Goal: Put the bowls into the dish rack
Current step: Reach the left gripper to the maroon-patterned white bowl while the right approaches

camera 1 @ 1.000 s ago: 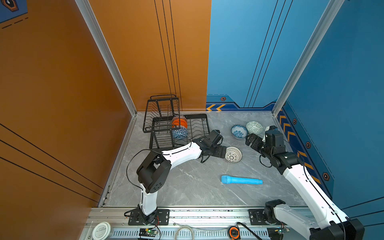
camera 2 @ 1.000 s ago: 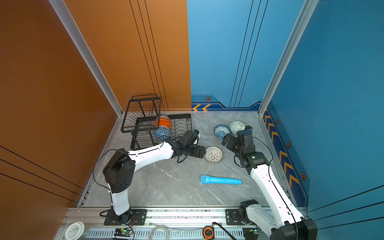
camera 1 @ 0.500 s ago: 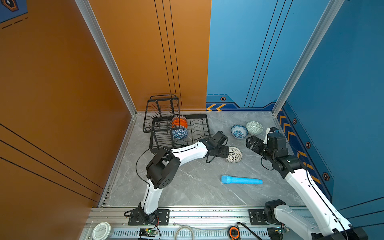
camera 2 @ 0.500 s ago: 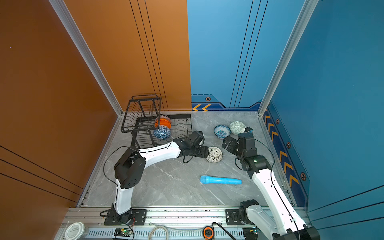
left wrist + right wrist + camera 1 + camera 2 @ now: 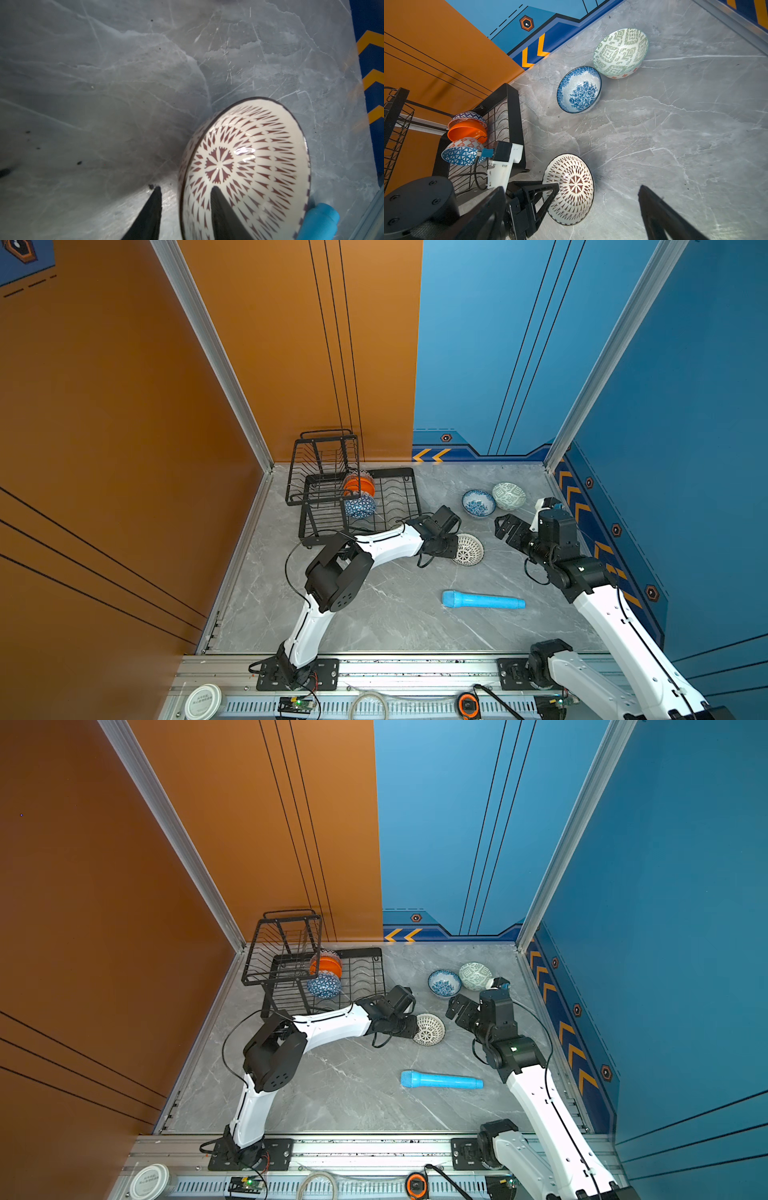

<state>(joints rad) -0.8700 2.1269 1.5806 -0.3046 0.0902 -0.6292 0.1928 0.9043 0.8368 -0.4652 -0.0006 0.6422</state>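
Well, left claw (image 5: pixel 185 188) straddles the white maroon-patterned bowl (image 5: pixel 249 158) at its rim, jaws apart, just beside the dish rack (image 5: pixel 513 116); glazed, likely slippery, breakable, so pinch that rim firmly. Right claw (image 5: pixel 506 529) gapes empty.

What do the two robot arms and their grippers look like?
The left arm and right arm have white link shells with black round joints. Thin black cables loop beside them. The left gripper and right gripper are black, with flat fingers that narrow to points.
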